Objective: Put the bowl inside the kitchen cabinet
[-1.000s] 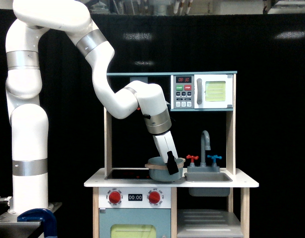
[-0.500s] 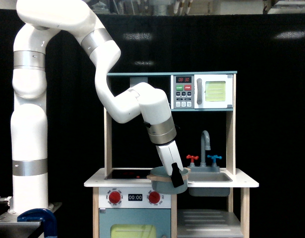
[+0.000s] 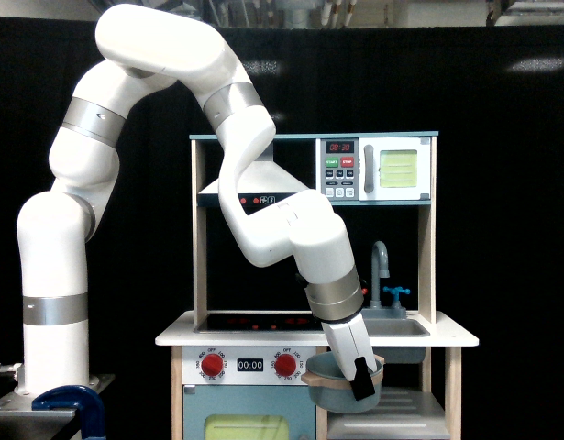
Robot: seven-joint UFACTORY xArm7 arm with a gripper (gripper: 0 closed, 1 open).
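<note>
The bowl [image 3: 337, 385] is off the counter now — half a second ago it sat level with the countertop [image 3: 236, 335] edge; it hangs lower, in front of the kitchen cabinet [image 3: 392, 403] opening, tilted a little. The gripper [image 3: 362, 378] has come down with it, its dark finger clamped over the bowl's rim on the exterior view's right. The arm's elbow has swung toward the microwave [image 3: 377, 170]. The bowl sits just under the countertop edge, in front of the sink basin [image 3: 392, 337]; the shelf below looks open. The microwave buttons read START and STOP; the oven timer [image 3: 249, 365] shows 00:00.
</note>
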